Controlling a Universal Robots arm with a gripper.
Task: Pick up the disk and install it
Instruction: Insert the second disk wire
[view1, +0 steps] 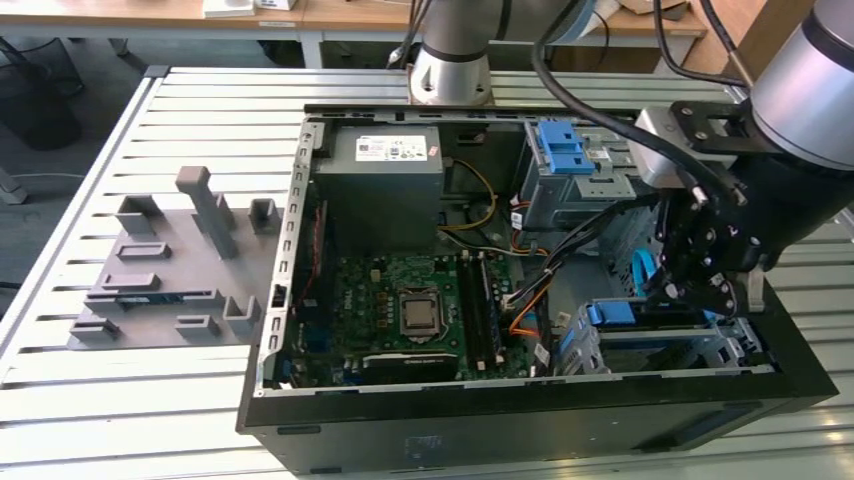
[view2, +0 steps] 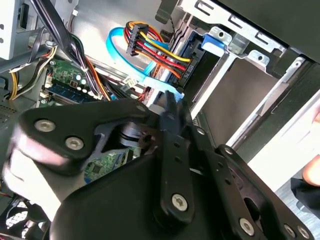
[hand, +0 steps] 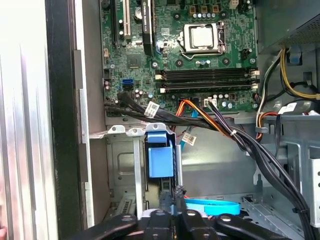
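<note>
Disk (view1: 625, 313): we are reading it as the blue-railed slab sitting in the drive cage (view1: 727, 345), at about four o'clock within the open computer case (view1: 287, 300) in the exterior view. In the second wrist view its blue edge (view2: 196, 50) is showing inside the cage with the red, yellow and black power cable (view2: 157, 47) meeting its end, though we cannot tell whether it is fully seated.

We are seeing the gripper (view1: 703, 290) hanging just above that cage, toward one o'clock of the disk. Its fingers (view2: 172, 117) are drawn narrow, nearly together, and we are finding nothing clearly held between them.

We are judging the cables to be the main hazard. The light-blue data cable (view2: 127, 60) and the black bundle (hand: 260, 155) are running close by the fingers, so any sideways or upward travel could hook a loop and drag a connector loose. Pushing down off-line could also jam the rails against the cage wall.
</note>
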